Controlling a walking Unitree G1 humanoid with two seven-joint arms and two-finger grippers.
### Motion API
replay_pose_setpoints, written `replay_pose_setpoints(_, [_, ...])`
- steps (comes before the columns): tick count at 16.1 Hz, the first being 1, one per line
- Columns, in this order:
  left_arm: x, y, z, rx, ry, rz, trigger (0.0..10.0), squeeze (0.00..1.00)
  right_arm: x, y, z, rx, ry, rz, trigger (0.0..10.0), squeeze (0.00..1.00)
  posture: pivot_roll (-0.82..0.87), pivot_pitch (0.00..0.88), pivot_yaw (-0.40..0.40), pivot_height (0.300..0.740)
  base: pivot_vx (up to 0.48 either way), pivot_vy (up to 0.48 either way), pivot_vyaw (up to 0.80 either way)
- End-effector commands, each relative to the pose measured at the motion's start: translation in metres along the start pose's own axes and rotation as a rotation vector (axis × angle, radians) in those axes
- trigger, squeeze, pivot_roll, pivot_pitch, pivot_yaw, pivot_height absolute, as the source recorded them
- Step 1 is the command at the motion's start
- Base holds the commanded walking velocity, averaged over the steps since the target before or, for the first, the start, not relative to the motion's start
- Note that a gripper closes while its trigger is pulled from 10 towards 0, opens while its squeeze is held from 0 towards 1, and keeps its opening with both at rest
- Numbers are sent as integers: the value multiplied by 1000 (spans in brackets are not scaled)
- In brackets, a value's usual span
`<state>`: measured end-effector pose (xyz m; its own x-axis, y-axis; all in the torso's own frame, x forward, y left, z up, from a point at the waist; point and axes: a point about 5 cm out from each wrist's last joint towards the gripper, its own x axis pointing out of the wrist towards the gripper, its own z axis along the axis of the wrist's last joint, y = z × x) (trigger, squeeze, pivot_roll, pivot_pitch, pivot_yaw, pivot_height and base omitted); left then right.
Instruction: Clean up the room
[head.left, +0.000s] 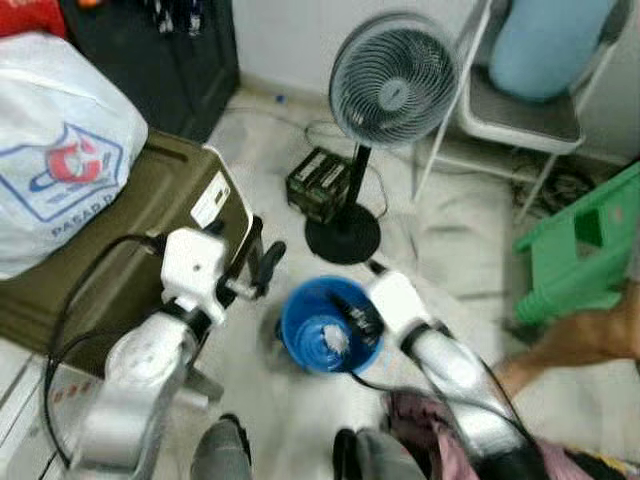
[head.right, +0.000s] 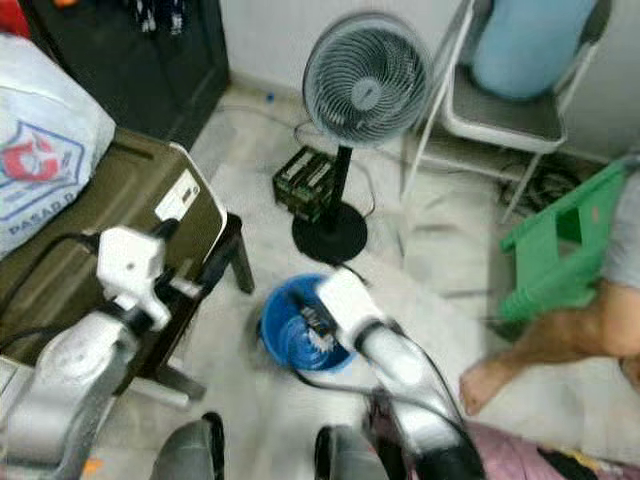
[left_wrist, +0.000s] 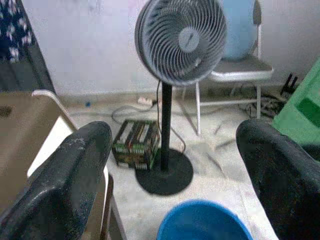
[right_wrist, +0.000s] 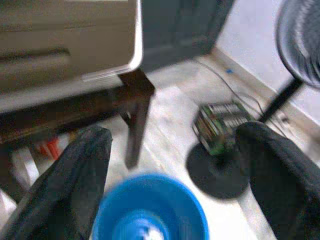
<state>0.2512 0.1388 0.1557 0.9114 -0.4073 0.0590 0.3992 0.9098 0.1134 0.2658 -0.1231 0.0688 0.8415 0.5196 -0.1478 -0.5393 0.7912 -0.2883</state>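
Head views: blue bucket (head.left: 330, 325) sits on the pale floor (head.left: 450, 240) at lower centre of frame, w/ some white scrap inside. Right gripper (head.left: 362, 318) hangs at the bucket's rim on its right side, fingers over the opening; can't tell from here if anything is held. Left gripper (head.left: 262, 262) is left of the bucket, beside the olive case (head.left: 120, 260), which carries a white label, text too blurred to read. Upper left: white plastic bag (head.left: 55, 150) w/ red-blue logo, lettering starts "PASAR", rest cut off. Grey standing fan (head.left: 392, 85) upper centre, black round base near a dark printed box (head.left: 320, 183). Folding chair (head.left: 520, 115) w/ light blue bundle upper right; green plastic stool (head.left: 585, 245) at right edge; a person's bare leg (head.right: 560, 340) lower right. Left wrist view: both black fingers (left_wrist: 65, 185) spread wide apart, nothing between, bucket rim at bottom centre, fan and box beyond. Right wrist view: fingers (right_wrist: 75, 180) likewise released and wide, empty, blue bucket directly below at bottom centre, dark table leg (right_wrist: 137, 120) and fan base behind; blurred.
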Motion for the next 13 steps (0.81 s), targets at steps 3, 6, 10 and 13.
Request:
replay_pose_setpoints(3, [17,-4,-5,8,-37,12,10000,0,-18,-43,3,-21,43,-198,10000,353,-59,32,-70,740,0,0,0])
replay_pose_setpoints(6, [24,-1,-6,-28,-65,78,10000,0,-41,-62,-9,45,149,-396,10000,0,-81,9,-83,740,0,0,0])
replay_pose_setpoints(10, [16,6,-17,-67,-49,165,10000,0,-40,-67,5,131,104,-478,10000,0,-84,19,-89,740,0,0,0])
replay_pose_setpoints(13, [9,20,-23,-136,-42,286,10000,0,-37,-61,15,176,88,-499,10000,0,-64,6,-76,740,0,0,0])
